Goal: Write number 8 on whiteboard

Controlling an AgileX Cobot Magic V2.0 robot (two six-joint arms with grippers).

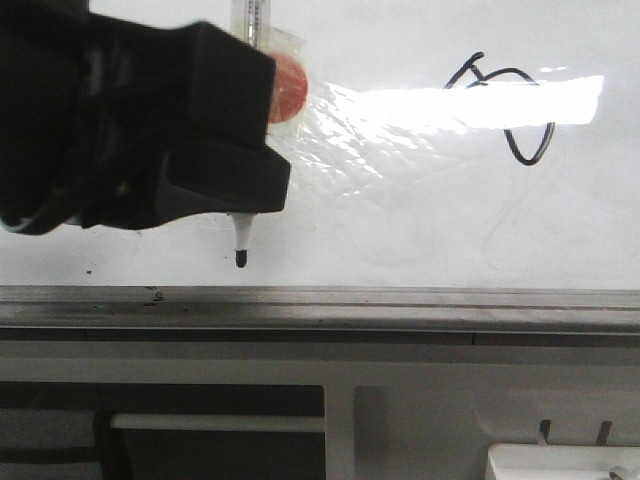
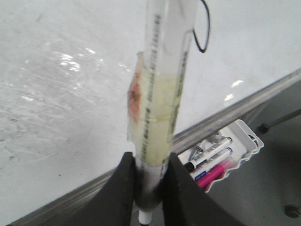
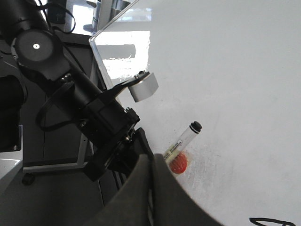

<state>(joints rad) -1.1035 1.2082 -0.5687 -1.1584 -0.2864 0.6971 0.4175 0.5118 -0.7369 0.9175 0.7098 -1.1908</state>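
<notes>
The whiteboard (image 1: 400, 220) fills the upper part of the front view. The number 8 (image 1: 505, 105), a thin black looping line, is at its upper right. My left gripper (image 1: 232, 198) is shut on a clear-bodied marker (image 1: 240, 240) whose black tip points down near the board's lower edge, far left of the drawn line. A red disc (image 1: 288, 88) is taped to the marker. In the left wrist view the jaws (image 2: 150, 162) clamp the marker (image 2: 160, 94), and part of the line (image 2: 204, 28) shows. My right gripper (image 3: 153, 165) is shut and empty, with its fingers pressed together. It looks at the marker (image 3: 184, 140) and the board (image 3: 235, 70).
A grey metal rail (image 1: 320, 305) runs along the board's lower edge. A white tray (image 2: 235, 141) below the rail holds several spare markers. The left arm's black body (image 3: 94, 117) stands beside the board's edge in the right wrist view.
</notes>
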